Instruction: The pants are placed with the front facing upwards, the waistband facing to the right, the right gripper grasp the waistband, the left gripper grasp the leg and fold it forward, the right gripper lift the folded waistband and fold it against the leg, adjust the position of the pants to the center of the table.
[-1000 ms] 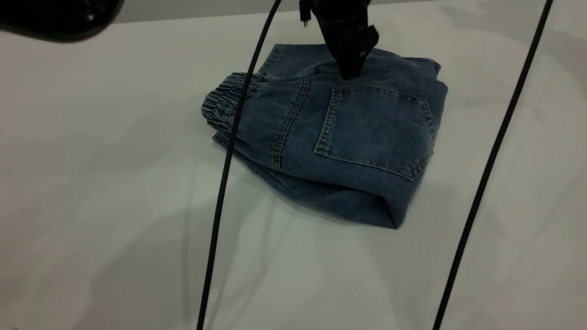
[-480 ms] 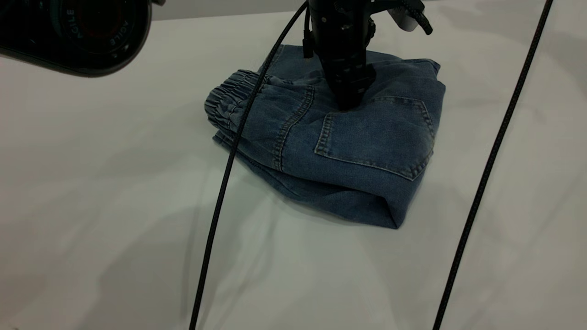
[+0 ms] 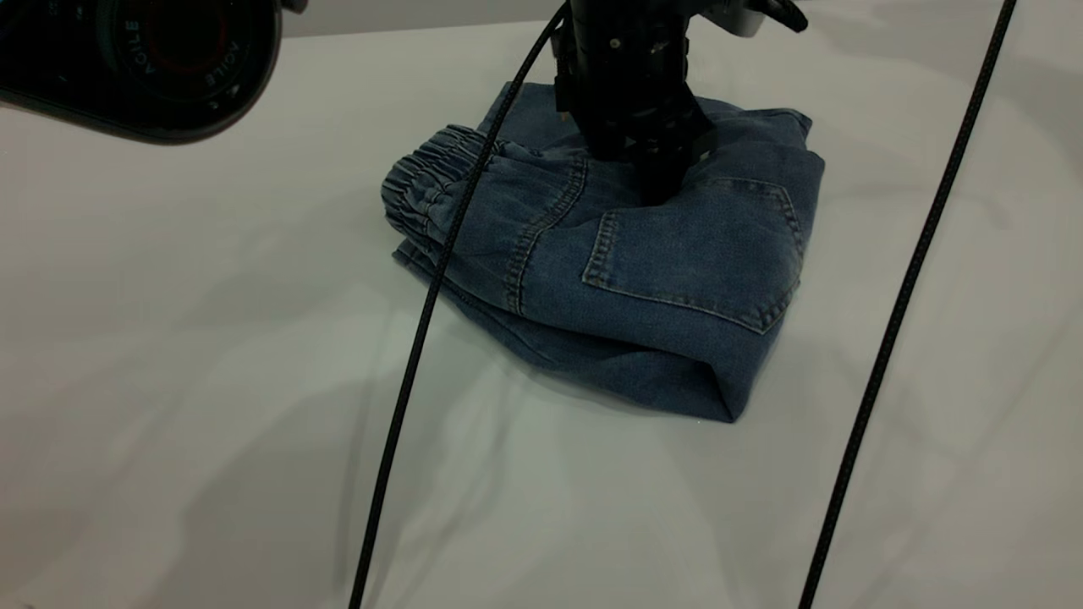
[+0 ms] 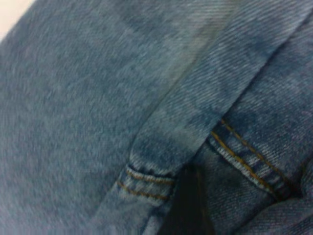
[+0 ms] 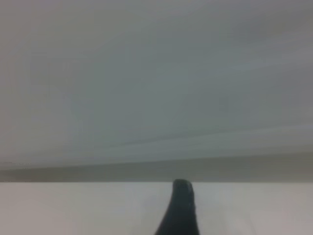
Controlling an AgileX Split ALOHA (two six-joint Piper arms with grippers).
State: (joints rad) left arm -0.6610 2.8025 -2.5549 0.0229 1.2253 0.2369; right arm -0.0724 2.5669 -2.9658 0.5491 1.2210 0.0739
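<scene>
The pants (image 3: 626,254) lie folded into a compact bundle in the upper centre of the exterior frame, back pocket (image 3: 694,254) up and the waistband (image 3: 415,182) bunched at the bundle's left edge. The left gripper (image 3: 656,190) presses down on the denim at the pocket's upper edge; whether its jaws are apart or closed cannot be told. To nudge the bundle toward the table's (image 3: 211,423) centre, it probably should keep steady downward pressure and slide slowly so the layers do not shear apart, while the right gripper (image 5: 180,205), away from the cloth over bare table, shows only one fingertip and its jaw state is unclear.

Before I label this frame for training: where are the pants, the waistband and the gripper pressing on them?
pants (image 3: 677,254): exterior view, on the back pocket.
waistband (image 3: 415,190): exterior view, on the ruched elastic.
left gripper (image 3: 660,190): exterior view, at its tip touching the denim.
</scene>
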